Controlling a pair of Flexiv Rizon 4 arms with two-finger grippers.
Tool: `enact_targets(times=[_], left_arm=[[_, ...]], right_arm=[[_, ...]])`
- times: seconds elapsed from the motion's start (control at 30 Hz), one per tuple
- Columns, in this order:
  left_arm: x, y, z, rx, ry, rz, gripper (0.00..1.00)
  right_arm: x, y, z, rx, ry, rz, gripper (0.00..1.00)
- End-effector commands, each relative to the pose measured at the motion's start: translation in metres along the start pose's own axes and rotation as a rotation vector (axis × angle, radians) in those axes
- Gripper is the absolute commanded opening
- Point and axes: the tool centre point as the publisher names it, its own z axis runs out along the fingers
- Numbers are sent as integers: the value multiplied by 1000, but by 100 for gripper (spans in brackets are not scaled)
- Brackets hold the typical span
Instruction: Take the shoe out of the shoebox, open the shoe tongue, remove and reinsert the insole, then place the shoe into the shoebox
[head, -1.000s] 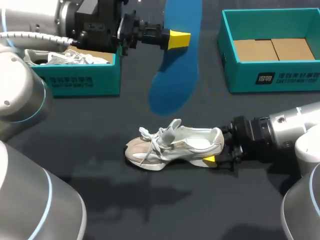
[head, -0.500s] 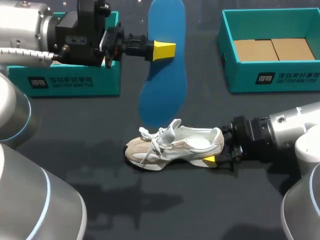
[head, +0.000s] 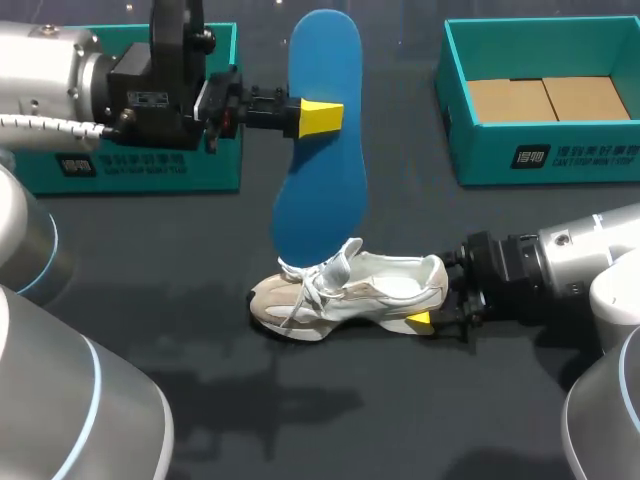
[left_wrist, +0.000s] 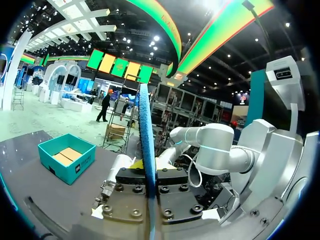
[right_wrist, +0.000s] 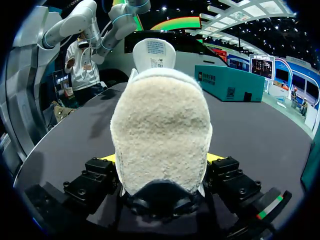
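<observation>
- Dark surface (head: 420, 400) carries a left box (head: 150, 165) and right box (head: 540, 150), both teal.
- Left claw (head: 322, 117) pinches the blue insole (head: 320, 170) on end, its lower tip near the shoe (head: 345, 290) toe.
- Right claw (head: 432, 300) clamps the heel; the shoe sits on the surface.

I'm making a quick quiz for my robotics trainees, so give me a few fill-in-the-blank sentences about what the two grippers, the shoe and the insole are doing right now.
1. The left gripper is shut on the ____ insole, which hangs above the shoe.
2. The right gripper grips the shoe at its ____.
3. The shoe stands on the ____, not inside the teal shoebox on the right arm's side.

Missing words: blue; heel; table.
</observation>
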Motion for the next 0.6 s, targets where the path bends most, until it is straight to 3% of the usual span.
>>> enact_targets(times=[0.03,0.17,0.2,0.23,0.27,0.3,0.6], left_arm=[[1,2,0,2,-2,1,0],[1,2,0,2,-2,1,0],[1,2,0,2,-2,1,0],[1,2,0,2,-2,1,0],[1,2,0,2,-2,1,0],[1,2,0,2,-2,1,0],[1,2,0,2,-2,1,0]], right_arm=[[1,-2,1,2,-1,0,0],[0,-3,2,10,4,8,0],[-1,-4,2,18,7,12,7],[-1,-4,2,23,6,15,34],[0,-5,1,27,5,16,76],[0,-5,0,31,1,16,100],[1,-1,-18,165,1,52,100]])
